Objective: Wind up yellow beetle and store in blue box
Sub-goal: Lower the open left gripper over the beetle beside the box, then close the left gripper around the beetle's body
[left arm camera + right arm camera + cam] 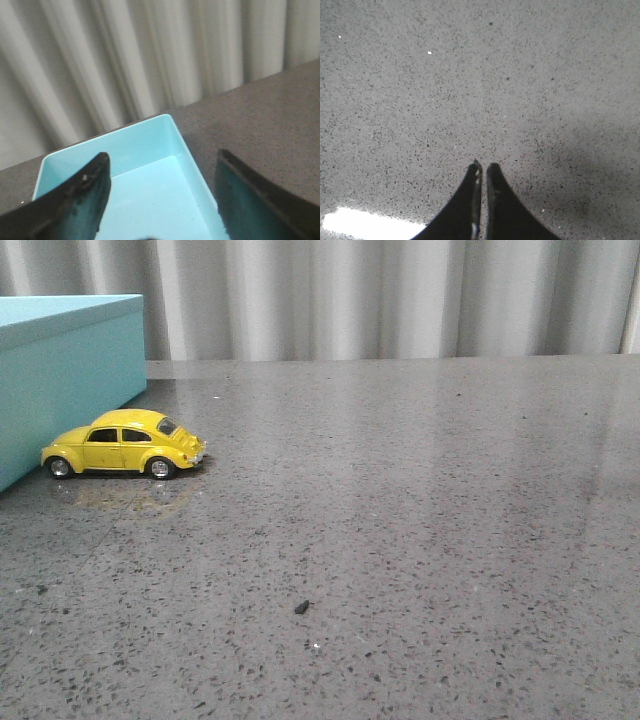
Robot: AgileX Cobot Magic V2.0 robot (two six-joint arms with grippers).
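The yellow beetle [124, 444] stands on its wheels on the grey table, side-on, right beside the blue box [62, 375] at the far left of the front view. In the left wrist view the blue box [145, 145] shows open from above, with nothing inside that I can see. My left gripper [162, 162] is open and empty above the box. My right gripper [484, 167] is shut and empty over bare table. Neither gripper shows in the front view.
The grey speckled table [400, 520] stretches to the right of the car. A small dark speck [301, 607] lies near its front. A pale curtain [380, 295] hangs behind the table's far edge.
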